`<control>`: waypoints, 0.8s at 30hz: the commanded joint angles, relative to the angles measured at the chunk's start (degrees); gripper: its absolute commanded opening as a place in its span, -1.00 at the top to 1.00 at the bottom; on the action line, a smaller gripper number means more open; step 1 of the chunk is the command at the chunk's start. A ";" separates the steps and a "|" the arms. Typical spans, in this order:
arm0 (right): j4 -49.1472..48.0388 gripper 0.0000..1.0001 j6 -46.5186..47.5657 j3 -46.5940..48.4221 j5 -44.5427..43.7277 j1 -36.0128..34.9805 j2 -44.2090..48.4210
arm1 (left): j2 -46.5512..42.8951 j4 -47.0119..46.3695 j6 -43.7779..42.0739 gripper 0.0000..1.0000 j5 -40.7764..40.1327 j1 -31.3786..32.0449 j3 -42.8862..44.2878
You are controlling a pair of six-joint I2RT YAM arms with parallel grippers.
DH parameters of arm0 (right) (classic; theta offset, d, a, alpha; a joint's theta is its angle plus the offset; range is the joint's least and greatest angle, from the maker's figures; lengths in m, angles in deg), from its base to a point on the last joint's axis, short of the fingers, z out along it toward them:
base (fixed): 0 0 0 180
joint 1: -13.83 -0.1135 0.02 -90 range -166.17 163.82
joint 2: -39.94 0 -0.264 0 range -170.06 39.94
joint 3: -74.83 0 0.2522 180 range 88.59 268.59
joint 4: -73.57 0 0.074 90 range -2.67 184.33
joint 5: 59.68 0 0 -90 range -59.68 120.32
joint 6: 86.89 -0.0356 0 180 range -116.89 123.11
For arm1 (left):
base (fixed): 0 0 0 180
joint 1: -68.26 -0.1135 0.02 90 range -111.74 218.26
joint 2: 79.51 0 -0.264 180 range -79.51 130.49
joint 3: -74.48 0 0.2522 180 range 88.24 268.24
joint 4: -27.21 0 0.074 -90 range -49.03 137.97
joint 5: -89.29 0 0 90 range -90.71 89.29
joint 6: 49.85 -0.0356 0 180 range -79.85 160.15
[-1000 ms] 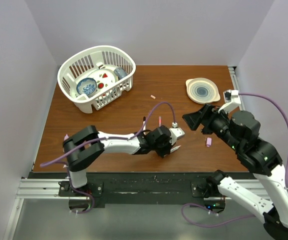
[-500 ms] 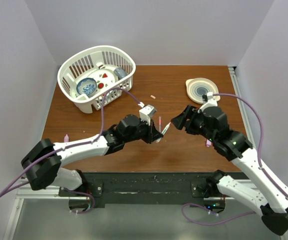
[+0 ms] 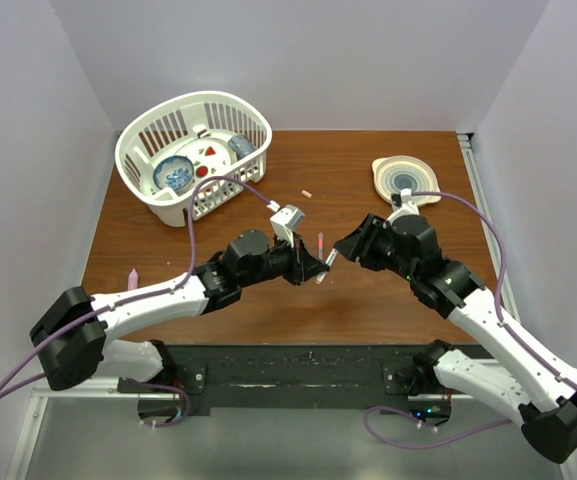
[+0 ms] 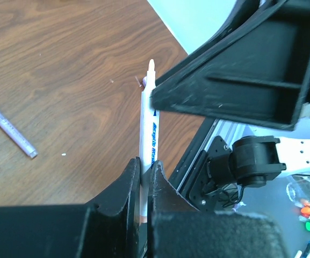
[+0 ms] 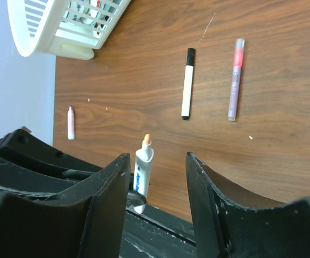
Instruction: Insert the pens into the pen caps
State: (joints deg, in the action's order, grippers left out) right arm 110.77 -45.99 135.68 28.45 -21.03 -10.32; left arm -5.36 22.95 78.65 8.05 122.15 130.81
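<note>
The left pincer (image 4: 145, 164), clamped on a white pen (image 4: 148, 129), points it at the spread-apart right pincer (image 5: 157, 157).

This was a robotics lab cell rather than a lived-in room. Plain pale walls (image 3: 318, 60) boxed in a wooden bench (image 3: 148, 250) on three sides. A left arm (image 3: 158, 298) and a right arm (image 3: 478, 315) stood at an aluminium rail (image 3: 78, 378) along its near edge, trailing purple cables (image 3: 465, 203). The only household things were a white dish basket (image 3: 138, 135), a plate (image 3: 405, 180) and loose pens (image 5: 187, 83), spread apart like props.
</note>
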 commanded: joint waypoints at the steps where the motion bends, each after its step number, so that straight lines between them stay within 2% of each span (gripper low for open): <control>1: -4.89 0.01 -1.00 -0.51 1.69 -0.04 -0.45 | -1.73 -4.39 1.23 1.00 0.65 -0.19 0.06; 4: -7.43 0.20 -0.73 -1.03 3.78 -0.04 -1.50 | -1.81 -5.35 1.66 1.00 1.18 -0.19 0.15; 5: -7.45 0.42 -0.82 -0.86 4.24 -0.04 -1.94 | -1.82 -5.97 2.01 1.00 1.44 -0.19 0.15; 7: -8.32 0.72 -0.56 -0.60 5.64 -0.04 -2.73 | -1.99 -6.50 2.19 1.00 2.84 -0.19 0.32; 8: -9.02 1.00 -0.30 -0.77 6.08 -0.04 -2.82 | -2.17 -6.15 2.19 1.00 3.28 -0.19 0.50; 11: -12.10 1.00 1.28 -1.04 7.75 -0.13 -1.95 | -2.61 -3.35 1.14 0.90 4.69 -0.19 1.38; 12: -12.63 1.00 2.59 -0.95 8.19 -0.04 -1.69 | -3.04 -2.64 0.88 0.73 5.74 -0.27 1.55; 15: -13.60 1.00 4.53 0.19 10.21 -0.04 -2.03 | -4.18 -0.79 0.61 0.45 6.97 -1.06 2.08; 18: -14.65 1.00 4.19 0.81 13.28 -0.04 -2.74 | -4.89 0.17 -0.18 0.33 7.68 -1.33 2.78; 24: -17.11 1.00 4.28 0.02 14.44 0.04 -2.21 | -4.98 2.90 -2.03 0.27 8.29 -1.68 4.10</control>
State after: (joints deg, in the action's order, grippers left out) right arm 99.02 -42.84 134.76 39.89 -20.94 -12.92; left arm -8.79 26.16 78.47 13.01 120.48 132.27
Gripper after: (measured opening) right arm 0.070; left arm 0.350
